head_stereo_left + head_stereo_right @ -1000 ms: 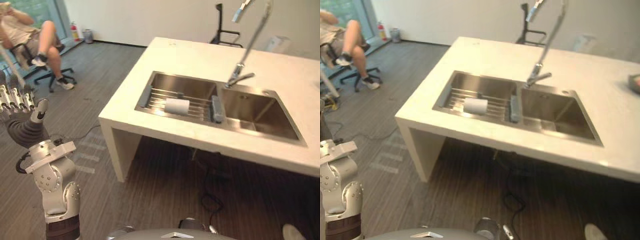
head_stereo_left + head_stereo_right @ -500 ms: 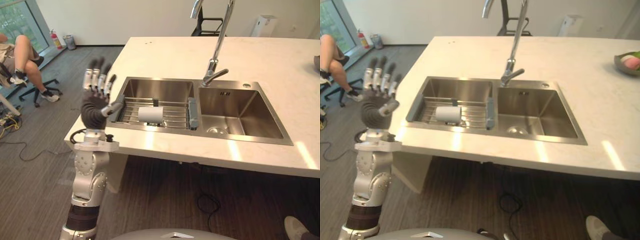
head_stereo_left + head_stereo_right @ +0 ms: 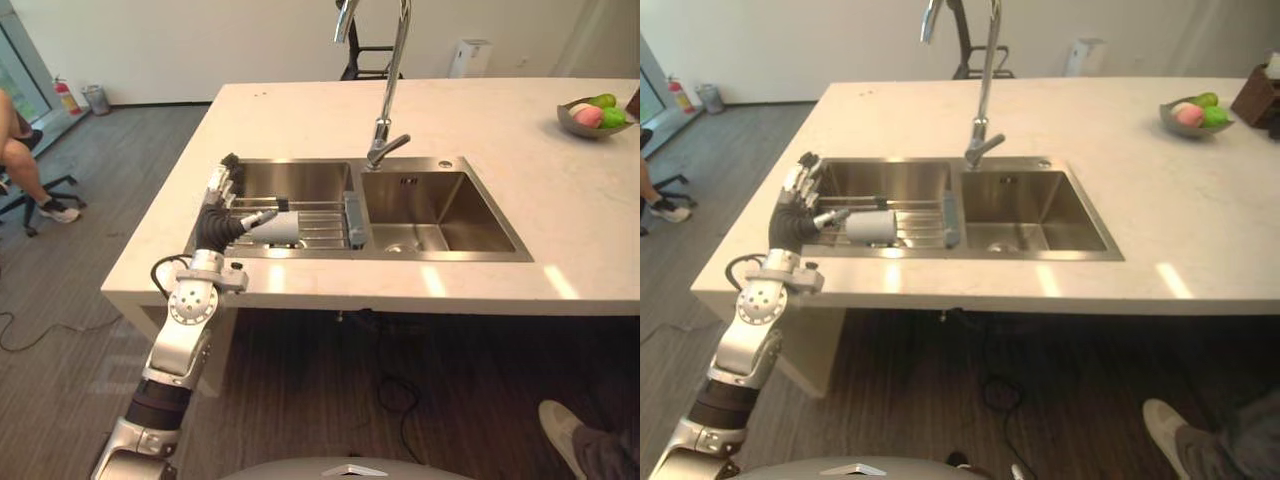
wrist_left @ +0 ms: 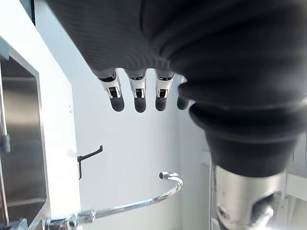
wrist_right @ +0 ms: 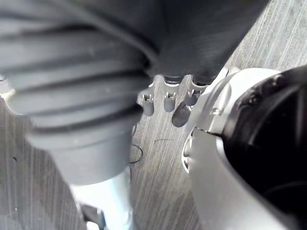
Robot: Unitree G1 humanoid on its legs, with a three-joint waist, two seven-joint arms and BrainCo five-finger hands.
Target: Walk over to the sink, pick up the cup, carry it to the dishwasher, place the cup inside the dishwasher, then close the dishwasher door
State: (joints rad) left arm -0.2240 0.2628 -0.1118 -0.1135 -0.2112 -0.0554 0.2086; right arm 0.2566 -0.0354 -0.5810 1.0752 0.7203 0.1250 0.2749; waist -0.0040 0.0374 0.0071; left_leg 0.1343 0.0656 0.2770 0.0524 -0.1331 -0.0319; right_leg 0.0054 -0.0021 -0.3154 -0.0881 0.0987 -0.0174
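Cup [image 3: 284, 228], pale and cylindrical, lies on its side on the wire rack [image 3: 325, 228] in the sink's left basin [image 3: 300, 180]. It sits just beyond the thumb tip of the left hand [image 3: 213, 226], on the faucet [image 3: 388, 90] side of the fingers [image 3: 222, 180]. Its long axis seems to run along the rack bars, lengthwise to the sink, so one end faces the thumb and its curved flank faces up. The left hand hovers over the basin's outer rim with its fingers straight and spread and the thumb stretched toward the cup, gripping nothing. The left wrist view agrees, showing a straight row of fingers [image 4: 137, 93] with nothing between them. Left is much the nearer hand. The right hand [image 5: 165, 99] hangs low over the floor, well away from the sink, with its fingers loose and nothing in them. My judgement is that the pickup turns on bringing the fingers across that flank, opposite the thumb. Hard to make out: whether the thumb already touches the cup, since it overlaps the cup's near end, and which end is the mouth.
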